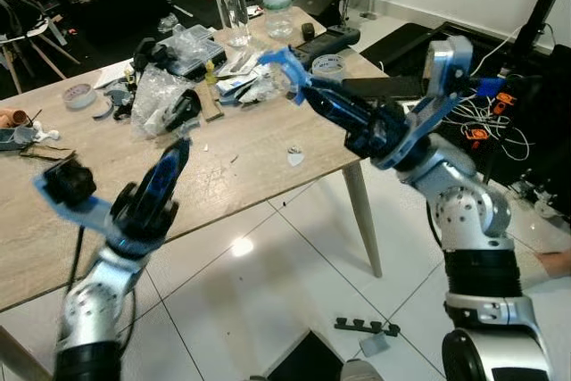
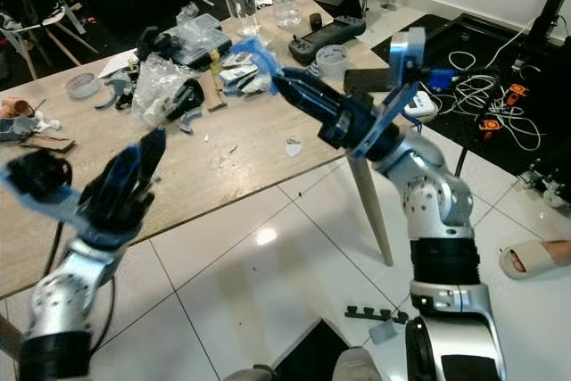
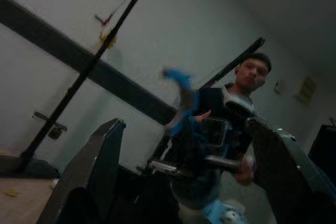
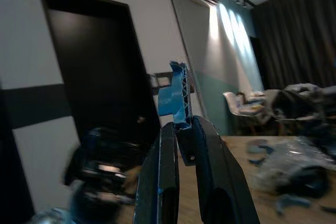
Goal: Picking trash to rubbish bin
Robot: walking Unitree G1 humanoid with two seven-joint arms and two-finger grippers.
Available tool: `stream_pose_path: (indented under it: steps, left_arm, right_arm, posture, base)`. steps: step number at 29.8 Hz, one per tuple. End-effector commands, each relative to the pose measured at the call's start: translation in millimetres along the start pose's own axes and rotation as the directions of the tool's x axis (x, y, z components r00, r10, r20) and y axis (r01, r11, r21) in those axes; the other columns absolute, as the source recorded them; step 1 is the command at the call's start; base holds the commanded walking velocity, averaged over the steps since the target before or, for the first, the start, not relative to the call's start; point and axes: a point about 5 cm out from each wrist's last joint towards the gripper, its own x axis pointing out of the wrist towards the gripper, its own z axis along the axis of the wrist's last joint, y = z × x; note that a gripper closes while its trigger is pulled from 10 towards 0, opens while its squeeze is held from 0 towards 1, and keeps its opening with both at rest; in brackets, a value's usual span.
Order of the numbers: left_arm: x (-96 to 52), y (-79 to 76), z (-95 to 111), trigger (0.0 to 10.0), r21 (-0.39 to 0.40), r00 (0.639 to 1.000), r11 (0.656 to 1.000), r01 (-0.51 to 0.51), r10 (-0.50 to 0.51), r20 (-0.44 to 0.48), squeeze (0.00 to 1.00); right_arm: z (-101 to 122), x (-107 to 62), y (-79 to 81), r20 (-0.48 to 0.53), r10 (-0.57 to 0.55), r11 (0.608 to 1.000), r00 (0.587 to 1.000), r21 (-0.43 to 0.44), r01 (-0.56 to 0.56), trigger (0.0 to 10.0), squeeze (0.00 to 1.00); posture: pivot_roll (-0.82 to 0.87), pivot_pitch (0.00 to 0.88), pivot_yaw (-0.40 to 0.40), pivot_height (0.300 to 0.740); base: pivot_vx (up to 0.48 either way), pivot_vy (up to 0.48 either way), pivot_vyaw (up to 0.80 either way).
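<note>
While raised over cluttered counter (image 1: 241, 153), right gripper (image 1: 299, 86) clamps blue scrap (image 1: 284, 64) between nearly closed fingers; left gripper (image 1: 169, 162) hovers near counter edge, fingers parted, empty.

Left arm: raised at near left | left gripper (image 1: 174, 160): fingers spread apart, pointing far-right | Right arm: raised, reaching left | right gripper (image 1: 299, 86): fingers closed together, pinching a blue scrap (image 1: 284, 64).
</note>
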Motion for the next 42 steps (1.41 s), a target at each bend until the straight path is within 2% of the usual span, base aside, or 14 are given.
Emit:
stream_pose_path:
  steps: [1, 5, 9, 16, 24, 25, 26, 27, 42]
  left_arm:
    - [4.3, 1.5, -6, 10.0, 0.025, 0.999, 0.999, -0.035, 0.036, -0.019, 0.0]
    - [20.6, -0.9, -21, 10.0, 0.002, 0.999, 1.0, -0.019, 0.02, -0.033, 0.0]
    - [28.1, -4.3, -26, 10.0, -0.026, 1.0, 1.0, -0.007, 0.007, -0.019, 0.0]
    - [36.6, -6.6, -14, 10.0, -0.006, 0.999, 1.0, 0.02, -0.02, 0.029, 0.0]
    - [40.9, -5.8, -4, 10.0, 0.016, 0.997, 1.0, 0.024, -0.026, 0.076, 0.0]
    - [41.1, -6.9, -4, 2.0, 0.012, 0.997, 0.999, 0.037, -0.038, 0.072, 0.0]
    - [41.2, -7.2, -4, 2.0, 0.011, 0.997, 0.999, 0.04, -0.041, 0.071, 0.0]
    - [41.4, -7.8, -5, 0.0, 0.007, 0.996, 0.999, 0.048, -0.048, 0.068, 0.0]
    - [39.7, -10.5, -7, 0.0, -0.011, 0.996, 0.998, 0.061, -0.06, 0.062, 0.0]
  right_arm:
    - [-9, 5.2, 8.6, -0.009, 0.04, 0.999, 0.999, 0.029, -0.04, 0.0, 0.0]
    - [-22, 12.6, 16.5, -0.015, 0.081, 0.994, 0.997, 0.082, -0.079, 0.0, 0.0]
    - [-28, 16.0, 20.1, -0.011, 0.099, 0.989, 0.995, 0.112, -0.097, 0.0, 0.0]
    - [-48, 16.1, 28.4, -0.049, 0.107, 0.98, 0.993, 0.175, -0.097, 0.0, 0.0]
    - [-52, 14.4, 32.8, -0.05, 0.118, 0.974, 0.992, 0.203, -0.105, 0.0, 0.0]
    - [-52, 13.4, 32.8, -0.052, 0.114, 0.974, 0.992, 0.201, -0.102, 0.0, 0.0]
    - [-52, 13.1, 32.7, -0.053, 0.113, 0.975, 0.992, 0.2, -0.1, 0.0, 0.0]
    - [-51, 13.0, 32.5, -0.052, 0.111, 0.975, 0.993, 0.197, -0.098, 0.0, 0.0]
    - [-45, 13.1, 29.5, -0.027, 0.084, 0.98, 0.996, 0.181, -0.078, 0.0, 0.0]
  posture:
    - [-0.16, 0.027, 0.112, 0.74]
    - [-0.16, 0.021, 0.108, 0.74]
    - [-0.17, 0.021, 0.107, 0.74]
    - [-0.16, 0.027, 0.1, 0.74]
    - [-0.16, 0.028, 0.098, 0.74]
    - [-0.17, 0.026, 0.098, 0.74]
    - [-0.17, 0.026, 0.098, 0.74]
    - [-0.17, 0.027, 0.099, 0.74]
    - [-0.17, 0.031, 0.101, 0.74]
  base:
    - [0.0, 0.0, 0.0]
    - [0.0, 0.0, 0.0]
    - [0.0, 0.0, 0.0]
    - [0.0, 0.0, 0.0]
    - [0.0, 0.0, 0.0]
    - [0.0, 0.0, 0.0]
    - [0.0, 0.0, 0.0]
    - [0.0, 0.0, 0.0]
    - [0.0, 0.0, 0.0]
